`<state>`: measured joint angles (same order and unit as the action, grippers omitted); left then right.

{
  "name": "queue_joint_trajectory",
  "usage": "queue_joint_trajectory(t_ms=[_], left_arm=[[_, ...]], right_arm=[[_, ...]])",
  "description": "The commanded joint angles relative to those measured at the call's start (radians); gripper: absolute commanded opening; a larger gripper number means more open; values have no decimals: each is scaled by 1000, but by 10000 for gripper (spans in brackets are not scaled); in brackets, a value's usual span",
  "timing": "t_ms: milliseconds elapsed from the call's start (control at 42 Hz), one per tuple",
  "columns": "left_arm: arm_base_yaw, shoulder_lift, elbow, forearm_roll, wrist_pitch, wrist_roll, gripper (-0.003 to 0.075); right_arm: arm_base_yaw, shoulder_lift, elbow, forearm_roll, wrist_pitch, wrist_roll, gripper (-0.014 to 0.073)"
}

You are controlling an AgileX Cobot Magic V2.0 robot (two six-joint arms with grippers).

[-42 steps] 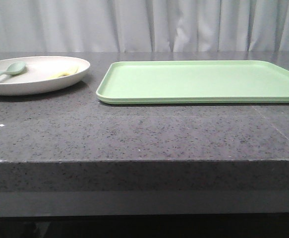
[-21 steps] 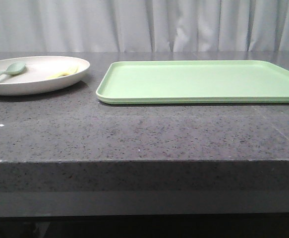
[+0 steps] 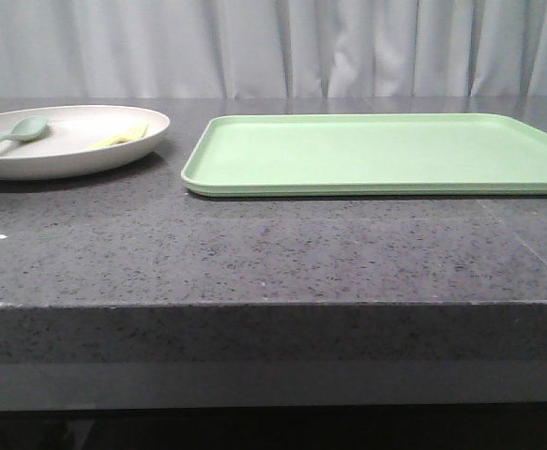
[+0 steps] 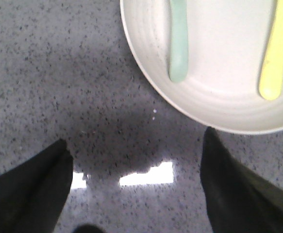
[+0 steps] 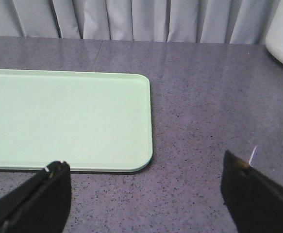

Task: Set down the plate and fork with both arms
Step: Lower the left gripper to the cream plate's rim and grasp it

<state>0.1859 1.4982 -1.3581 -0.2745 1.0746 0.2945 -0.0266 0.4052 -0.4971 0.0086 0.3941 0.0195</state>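
The plate (image 3: 62,141) sits on the far left of the desk (image 3: 273,253), just left of the light-green tray (image 3: 376,155) and apart from it, and the fork (image 3: 123,137) lies inside the plate toward its tray-side rim, with a grey-green spoon (image 3: 15,133) lying in it too, further left. My left hand (image 4: 136,189) hangs over bare desk just short of the plate's near rim, its fingers (image 4: 32,187) spread wide and holding nothing; my right hand (image 5: 146,194) is also wide and empty, hovering off the tray's corner. I judge neither pickup has begun. The risks I see: the plate's rim is low and sloped, so a pinch on it could skid the plate across the polished stone or tip it and spill both utensils; the fork lies flat on the plate and is thin, so fingers may scrape past it or nudge the spoon instead; and with both arms converging on one plate, they could crowd each other. The front view gives me the layout of plate against tray but shows neither hand at all. The left wrist view shows the fork's and spoon's handle ends lying side by side, well apart. The right wrist view alone shows a white rounded object (image 5: 282,36) at the far edge, which I cannot identify.
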Motion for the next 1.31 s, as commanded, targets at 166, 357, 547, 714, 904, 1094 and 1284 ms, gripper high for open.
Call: queue_joint_trajectory(t_ms=[166, 357, 547, 714, 904, 1094, 1284], left_arm=[[7, 195, -274, -69, 78, 49, 494], [7, 321, -408, -94, 138, 77, 494], [7, 426, -508, -127, 170, 99, 494], [7, 489, -552, -131, 172, 101, 494], [10, 531, -558, -176, 159, 119, 425], [25, 558, -558, -230, 157, 127, 291], [41, 558, -558, -250, 155, 127, 141]], right_arm=[[-7, 15, -30, -2, -95, -8, 644], [-7, 15, -30, -2, -95, -8, 644], [-7, 15, -30, -2, -96, -8, 644], [-7, 15, -30, -2, -97, -8, 644], [-7, 15, -30, -2, -98, -8, 644], [-7, 15, -30, -2, -98, -8, 644], [-7, 15, -30, -2, -98, -8, 644]])
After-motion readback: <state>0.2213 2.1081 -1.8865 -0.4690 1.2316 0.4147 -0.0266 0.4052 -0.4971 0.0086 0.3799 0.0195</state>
